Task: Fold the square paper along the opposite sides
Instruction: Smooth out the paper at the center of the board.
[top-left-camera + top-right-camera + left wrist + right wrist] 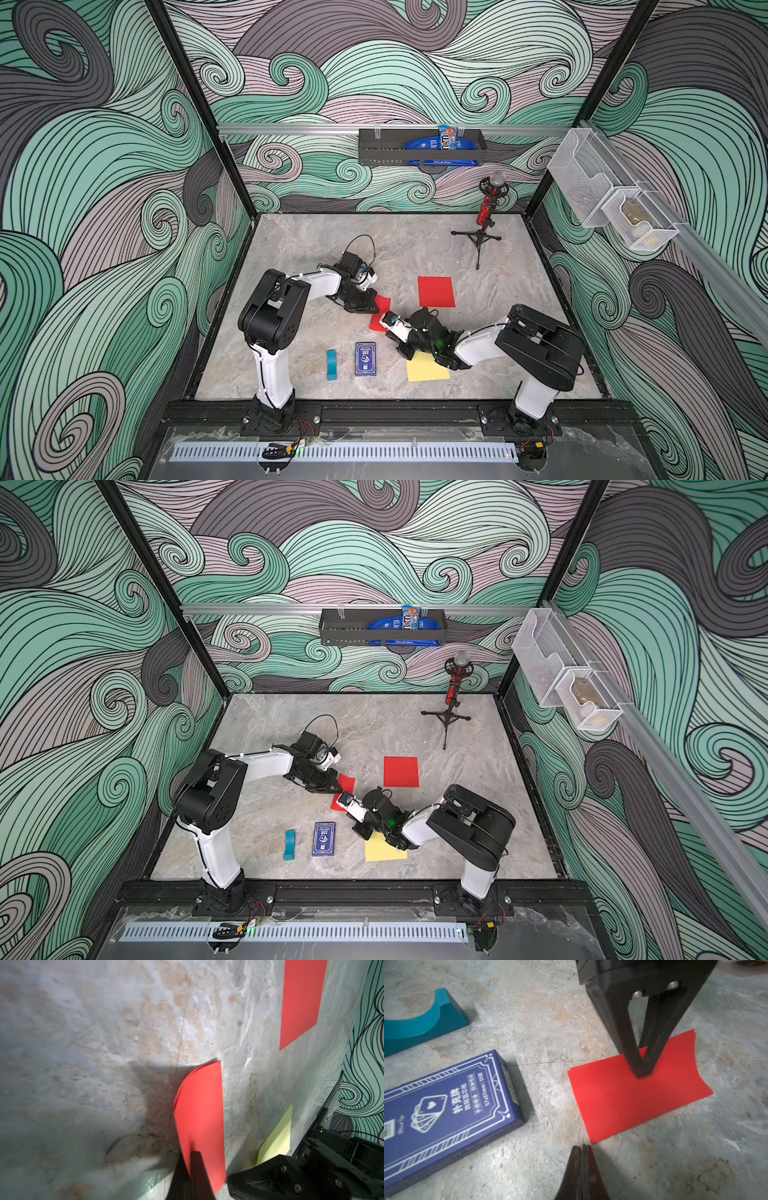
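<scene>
L gripper [642, 1073]: fingers [197, 1167] closed to a point, tip pressed down on the folded red paper [633, 1103] nr one long edge, approx mid-length. The paper lies flat under the tip, not pinched betw. the fingers. R gripper [582, 1152]: also closed, empty, tip low just beside a corner of the paper; can't tell if it touches the table. The paper is folded in half into a rectangle and lies on the marble table [311, 249], roughly centre, betw. the two arms. In both top views it's partly hidden by the grippers [384, 303] [348, 783]. One short end curls up off the table and the layer edges there aren't quite flush. Blue card box [446, 1109] lies flat near the paper, not touching. Teal block [415, 1024] w/ a curved cutout sits on the far side of the box from the paper, apart from it. Second red sheet [436, 291], unfolded and flat, lies further back toward the R side, apart from the folded one. Yellow sheet [426, 371] is nearer the front edge, partly under the R arm. Mic on tripod [482, 224] stands at back R of the table. Black basket [374, 145] hangs on the back-wall rail w/ blue snack packs inside.
</scene>
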Robot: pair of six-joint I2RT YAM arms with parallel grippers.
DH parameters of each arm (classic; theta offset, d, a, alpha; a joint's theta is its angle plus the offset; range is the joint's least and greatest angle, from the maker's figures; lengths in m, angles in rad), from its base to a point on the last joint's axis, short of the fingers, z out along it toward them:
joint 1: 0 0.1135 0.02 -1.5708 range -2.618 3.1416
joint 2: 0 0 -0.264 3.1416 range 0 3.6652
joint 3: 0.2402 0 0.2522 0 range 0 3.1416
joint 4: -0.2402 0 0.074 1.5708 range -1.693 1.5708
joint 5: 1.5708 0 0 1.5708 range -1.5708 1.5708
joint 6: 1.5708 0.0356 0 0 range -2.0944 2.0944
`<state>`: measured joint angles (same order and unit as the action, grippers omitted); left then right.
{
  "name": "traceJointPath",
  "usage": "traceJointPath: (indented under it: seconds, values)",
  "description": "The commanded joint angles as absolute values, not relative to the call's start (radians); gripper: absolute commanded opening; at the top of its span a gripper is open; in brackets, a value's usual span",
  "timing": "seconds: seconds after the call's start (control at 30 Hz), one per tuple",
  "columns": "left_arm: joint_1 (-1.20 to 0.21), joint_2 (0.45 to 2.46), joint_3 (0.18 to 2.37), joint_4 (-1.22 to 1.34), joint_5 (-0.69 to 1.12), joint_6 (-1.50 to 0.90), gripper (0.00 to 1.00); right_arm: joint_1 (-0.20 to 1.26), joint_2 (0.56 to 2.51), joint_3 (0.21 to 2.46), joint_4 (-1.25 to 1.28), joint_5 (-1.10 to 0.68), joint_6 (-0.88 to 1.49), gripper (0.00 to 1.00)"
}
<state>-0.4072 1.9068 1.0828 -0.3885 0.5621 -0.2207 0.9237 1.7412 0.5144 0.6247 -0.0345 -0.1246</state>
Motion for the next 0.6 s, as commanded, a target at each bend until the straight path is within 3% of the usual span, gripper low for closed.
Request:
traceJointPath:
  seconds: [0.0,0.2,0.57]
  values:
    - [-0.396,1.932,1.062,-0.424,0.433,-0.221,0.00,0.918,1.688,0.471,0.551,-0.101,-0.120,0.01]
    - [-0.396,1.923,1.049,-0.418,0.437,-0.225,0.00,0.819,1.640,0.536,0.664,-0.189,-0.087,0.02]
    - [-0.395,1.925,1.046,-0.410,0.440,-0.231,0.00,0.733,1.917,0.756,0.643,-0.114,-0.123,0.01]
